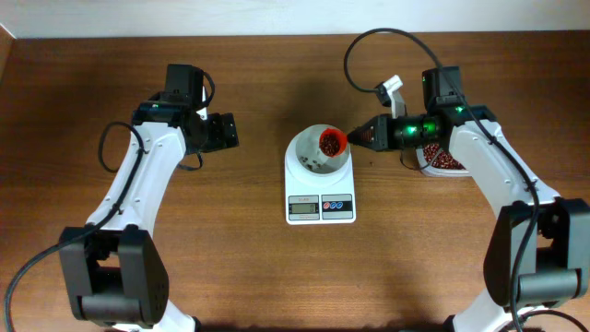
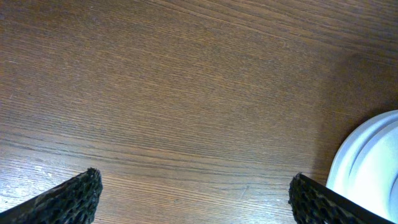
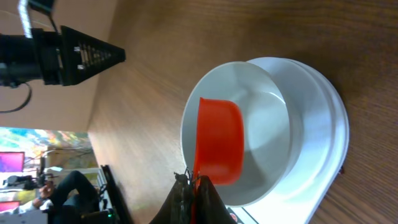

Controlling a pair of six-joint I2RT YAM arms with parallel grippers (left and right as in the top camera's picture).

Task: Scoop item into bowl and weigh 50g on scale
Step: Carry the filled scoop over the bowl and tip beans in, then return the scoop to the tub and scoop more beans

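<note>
The right hand [image 1: 354,138] holds beans [image 1: 330,142] in a scoop [image 1: 336,135] above the bowl [image 1: 300,155].

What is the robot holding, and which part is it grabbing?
The right gripper is shut on a small orange scoop, pinching its near end, over the white bowl. The left gripper is open and holds nothing.

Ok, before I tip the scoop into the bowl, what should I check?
1. Right tool shut on the scoop's near edge: ok.
2. Beans loaded in the scoop: ok.
3. Scoop over the bowl, inside its rim: ok.
4. Bowl seated on the scale: ok.
5. Scale display readable: cannot tell, digits too small.
6. Left tool open and apart from the scale: ok.
</note>
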